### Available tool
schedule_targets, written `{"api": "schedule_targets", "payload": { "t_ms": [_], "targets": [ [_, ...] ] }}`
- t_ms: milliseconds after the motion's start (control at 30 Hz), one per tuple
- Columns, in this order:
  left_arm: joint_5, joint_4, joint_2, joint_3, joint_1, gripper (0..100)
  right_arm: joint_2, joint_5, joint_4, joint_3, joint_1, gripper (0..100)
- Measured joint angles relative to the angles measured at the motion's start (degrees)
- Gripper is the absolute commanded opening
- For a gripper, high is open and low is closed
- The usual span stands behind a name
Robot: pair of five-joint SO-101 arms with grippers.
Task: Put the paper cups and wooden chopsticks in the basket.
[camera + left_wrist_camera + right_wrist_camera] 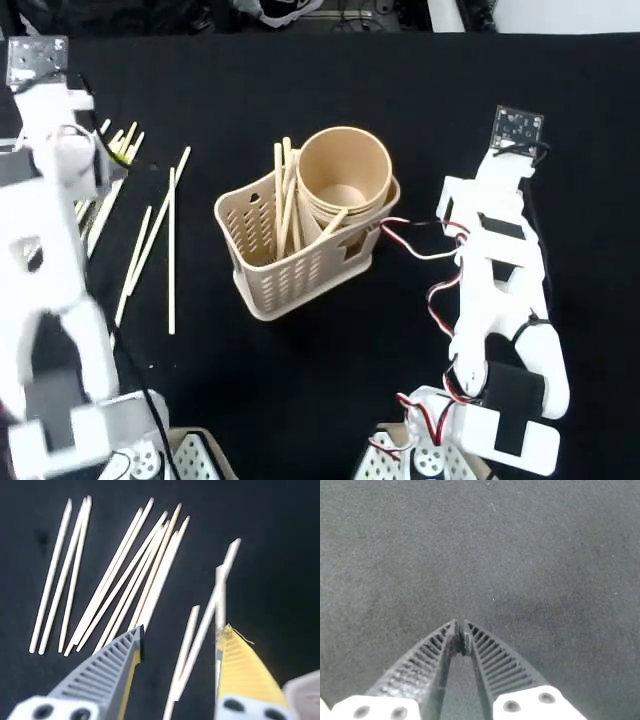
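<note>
A beige slotted basket [262, 262] stands mid-table with stacked paper cups [343, 172] and a few wooden chopsticks [286, 190] upright inside it. Loose chopsticks [158, 232] lie on the black cloth to its left. In the left wrist view my left gripper [180, 636] hangs open well above the cloth, with two or three chopsticks [201, 626] lying between its fingers and a fan of several more chopsticks [125, 580] beside them. My right gripper [460, 630] is shut on nothing over bare black cloth; its arm [495, 250] stands right of the basket.
The left arm [55, 200] covers part of the chopstick pile at the table's left edge. Red and white cables [415, 245] run from the right arm toward the basket. Black cloth lies open in front of the basket and behind it.
</note>
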Motion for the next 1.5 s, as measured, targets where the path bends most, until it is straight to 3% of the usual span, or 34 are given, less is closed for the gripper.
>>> {"api": "schedule_targets", "payload": {
  "t_ms": [300, 400, 500, 867, 1067, 1233, 1367, 1500],
  "targets": [
    [-1.49, 0.0, 39.65, -23.91, -4.75, 24, 0.0, 0.0, 0.0, 0.0, 0.0, 1.5],
    [-1.85, 0.0, 48.88, -30.24, -4.75, 14, 0.0, 0.0, 0.0, 0.0, 0.0, 1.5],
    [-1.67, 1.85, 53.63, -36.04, -4.92, 3, 0.0, 0.0, 0.0, 0.0, 0.0, 1.5],
    [-1.85, 24.35, 55.82, -52.48, -2.11, 3, 0.0, 0.0, 0.0, 0.0, 0.0, 1.5],
    [6.51, 27.69, 43.87, -52.13, 3.69, 3, 0.0, 0.0, 0.0, 0.0, 0.0, 1.5],
    [9.14, 27.6, 22.59, -38.51, 11.34, 3, 0.0, 2.64, 0.0, 0.0, 0.0, 1.3],
    [9.41, 21.1, 1.23, -22.77, 17.23, 3, 0.0, 4.04, 0.0, 1.58, 0.0, 1.3],
    [9.41, 8.26, -21.19, -2.11, 21.54, 3, -5.1, 4.22, 0.0, 6.07, 0.0, 1.3]
  ]
}}
